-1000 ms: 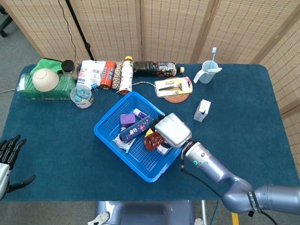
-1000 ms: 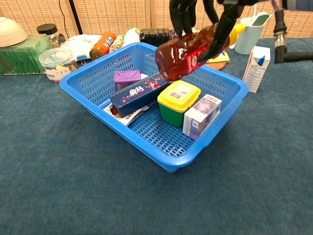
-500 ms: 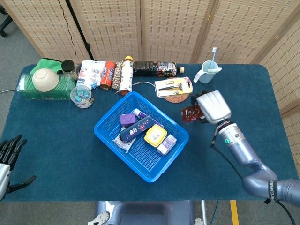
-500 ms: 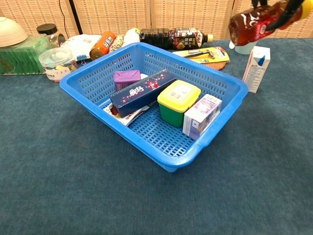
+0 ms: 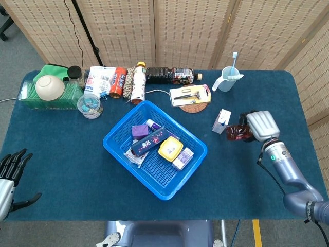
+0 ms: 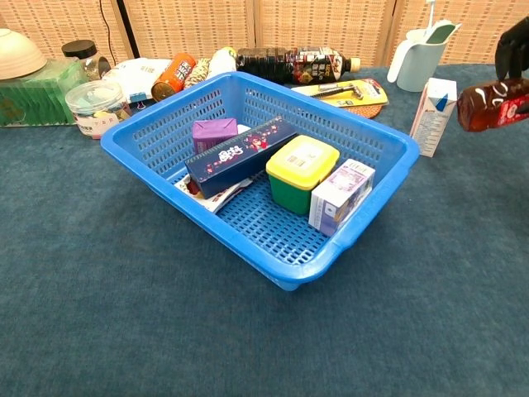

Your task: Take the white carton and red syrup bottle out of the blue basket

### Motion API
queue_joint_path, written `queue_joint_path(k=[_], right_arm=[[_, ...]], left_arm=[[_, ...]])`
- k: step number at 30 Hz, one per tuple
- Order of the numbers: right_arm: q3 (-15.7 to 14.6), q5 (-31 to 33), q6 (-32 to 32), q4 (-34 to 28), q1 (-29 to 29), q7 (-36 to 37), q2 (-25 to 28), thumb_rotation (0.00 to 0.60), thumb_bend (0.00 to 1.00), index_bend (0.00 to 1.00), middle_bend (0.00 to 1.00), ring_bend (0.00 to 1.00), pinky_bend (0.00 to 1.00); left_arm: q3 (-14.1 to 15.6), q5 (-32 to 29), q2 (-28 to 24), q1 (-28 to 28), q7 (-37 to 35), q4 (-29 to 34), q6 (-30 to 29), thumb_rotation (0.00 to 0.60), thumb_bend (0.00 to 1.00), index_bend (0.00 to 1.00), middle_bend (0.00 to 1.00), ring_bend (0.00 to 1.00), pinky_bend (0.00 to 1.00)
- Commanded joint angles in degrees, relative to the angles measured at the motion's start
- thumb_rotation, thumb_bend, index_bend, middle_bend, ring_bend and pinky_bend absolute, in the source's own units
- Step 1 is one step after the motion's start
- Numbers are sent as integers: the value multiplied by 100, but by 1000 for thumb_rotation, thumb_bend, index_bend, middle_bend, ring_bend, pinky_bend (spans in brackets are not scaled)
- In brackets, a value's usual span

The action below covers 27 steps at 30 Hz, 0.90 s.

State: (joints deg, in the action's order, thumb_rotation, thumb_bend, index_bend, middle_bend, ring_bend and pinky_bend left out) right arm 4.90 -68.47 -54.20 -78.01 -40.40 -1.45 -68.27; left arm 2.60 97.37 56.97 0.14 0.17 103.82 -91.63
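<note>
Near the table's right edge, the right hand clasps the glossy red syrup bottle on its side above the blue cloth, just beside the upright white carton. The perforated blue plastic basket sits mid-table. At the front-left corner, the left hand rests, fingers spread, holding nothing.

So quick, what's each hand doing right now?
Left hand: open, holding nothing, fingers apart.
Right hand: holding the red syrup bottle, outside the blue basket.
</note>
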Motion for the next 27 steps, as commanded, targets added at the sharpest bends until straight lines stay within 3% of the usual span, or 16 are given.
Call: queue_joint_path(k=[1,4,6,9,12,15,21,27], right_arm=[[-102,-167,-6,49,135,151,-99,600,395,641,533,404,541],[-143,-274,11,49,200,230,-158,600,395,632,526,402,541],[-176,-336,41,52,232,246,-207,600,395,544,456,352,522],[-251,-361,249,-18,250,294,-196,600,395,185,155,108,361],[-210,-215,402,-228,243,211,-37,600,340,11,3,0,169],[-139,-99,273,-567,328,29,159,600,186,0,0,0,89],[-78,-471,-583,-1244,754,101,535,600,163,0,0,0,86],[-296,-1391,-1949,-1429,1524,532,587,600,0,0,0,0,46]], left_arm=[[0,2,2,-2,7,1,2,600,43,0,0,0,0],[4,16,5,0,10,-5,-5,600,44,0,0,0,0],[7,21,4,1,7,-7,-6,600,43,0,0,0,0],[10,20,1,4,10,-13,-8,600,43,0,0,0,0],[5,14,0,3,0,-11,-11,600,43,0,0,0,0],[7,21,-3,2,-4,-13,-12,600,43,0,0,0,0],[13,30,-7,22,-38,-29,-51,600,43,0,0,0,0],[47,2,25,94,15,-67,-101,600,43,0,0,0,0]])
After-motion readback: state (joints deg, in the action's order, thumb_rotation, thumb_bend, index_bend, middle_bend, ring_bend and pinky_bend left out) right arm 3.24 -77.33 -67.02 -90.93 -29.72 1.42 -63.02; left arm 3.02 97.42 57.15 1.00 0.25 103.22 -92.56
